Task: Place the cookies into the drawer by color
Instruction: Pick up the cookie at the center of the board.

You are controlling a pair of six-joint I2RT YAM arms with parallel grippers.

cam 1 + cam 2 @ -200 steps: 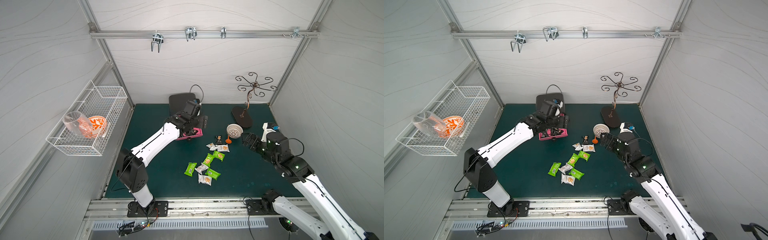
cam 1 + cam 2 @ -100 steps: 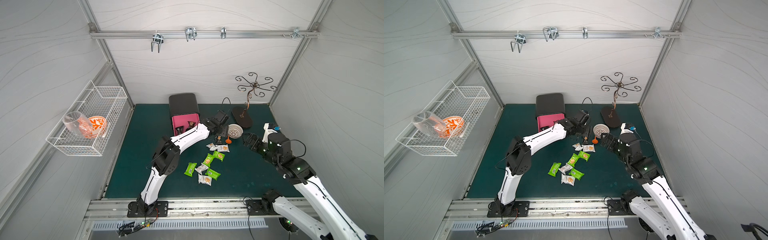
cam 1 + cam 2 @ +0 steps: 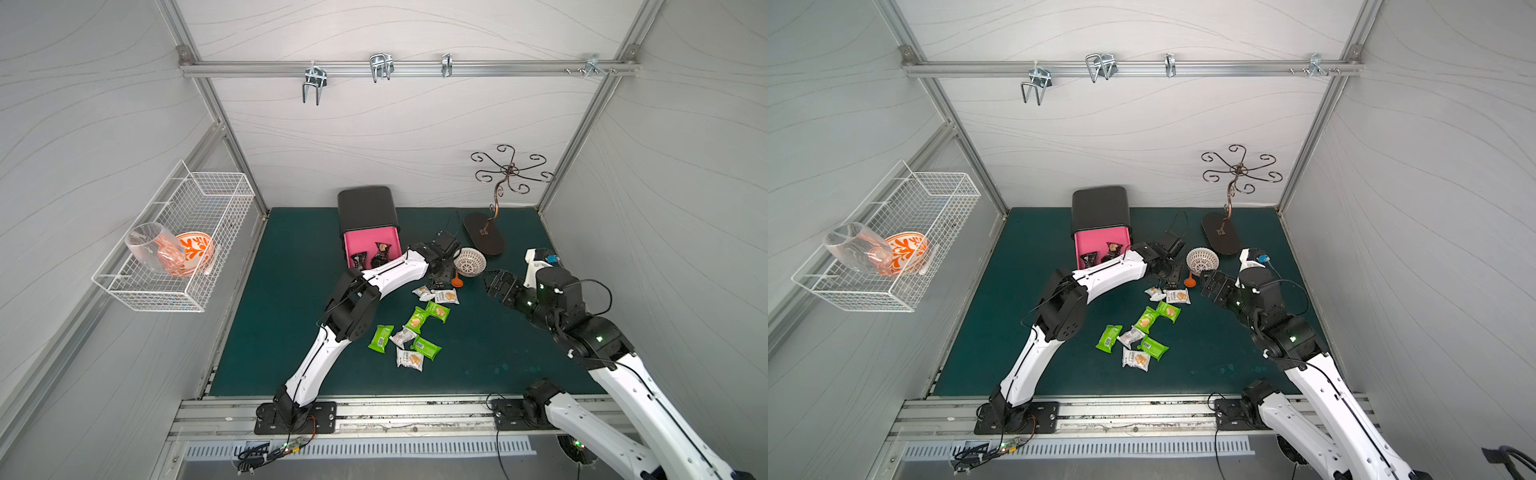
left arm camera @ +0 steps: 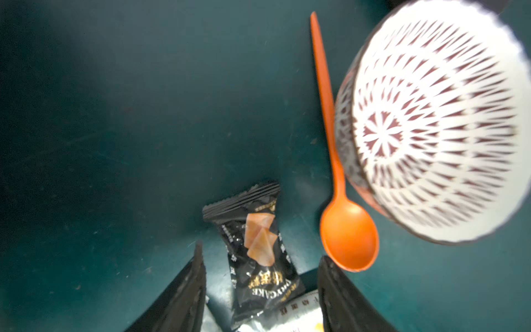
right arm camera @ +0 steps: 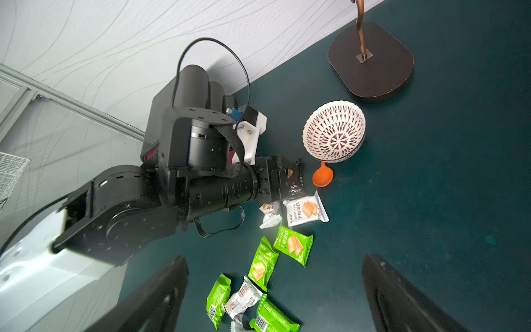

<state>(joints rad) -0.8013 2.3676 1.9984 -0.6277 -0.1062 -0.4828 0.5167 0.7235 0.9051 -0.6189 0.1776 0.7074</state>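
Observation:
The pink drawer [image 3: 368, 243] stands pulled out of its black cabinet [image 3: 365, 208], and two black cookies [image 3: 381, 251] lie in it. Green and white cookies [image 3: 417, 319] are scattered on the green mat in both top views. A black cookie packet [image 4: 258, 253] lies beside the orange spoon. My left gripper [image 4: 260, 253] is low over it with one finger on each side, open and not touching it. That same packet [image 5: 293, 176] shows at the left gripper's tip in the right wrist view. My right gripper [image 5: 274, 257] hovers open to the right of the pile, holding nothing.
A patterned bowl [image 3: 469, 262] and the orange spoon [image 3: 457, 281] sit close to the left gripper. A metal hook stand [image 3: 484, 232] is at the back right. A wire basket [image 3: 174, 245] with a glass and an orange bowl hangs on the left wall.
My left arm has swung from the drawer rightward and down to the black packet by the spoon, and its jaws have narrowed. The right arm has barely moved.

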